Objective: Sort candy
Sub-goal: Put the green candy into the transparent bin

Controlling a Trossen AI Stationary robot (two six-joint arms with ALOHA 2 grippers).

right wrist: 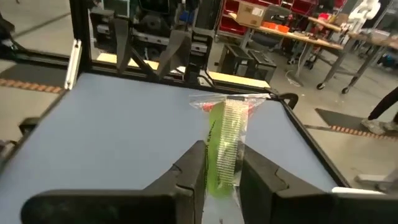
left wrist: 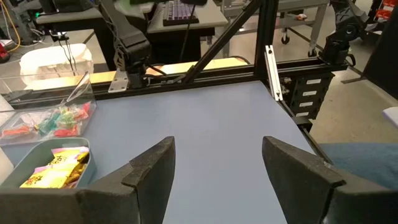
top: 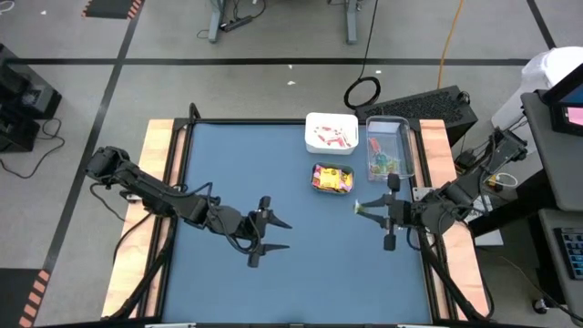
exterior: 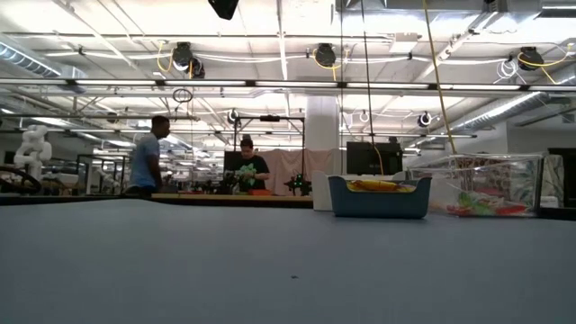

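My right gripper [right wrist: 221,173] is shut on a green clear-wrapped candy [right wrist: 222,140]. In the high view it hovers over the table's right side [top: 372,210], just near of the teal container [top: 333,179], which holds yellow packets [left wrist: 53,169]. A clear container [top: 389,150] with red and green pieces [left wrist: 53,118] and a white container [top: 331,133] with pink-white sticks stand at the far right. My left gripper [top: 276,235] waits open over the table's middle left, with nothing between its fingers [left wrist: 152,168]. My right gripper pinches the candy's near end [right wrist: 219,177] between its two fingers. The fingers come nearly level from the table's right side and lie along the candy. Its far end with the crimped wrapper [right wrist: 231,102] sticks out beyond the fingertips, clear of the table.
The blue table top [top: 237,164] lies bare on its left and near parts. A black frame rail [top: 246,120] runs along the far edge. The low view shows the teal container [exterior: 378,198] and the clear container [exterior: 481,184]; people stand in the room beyond.
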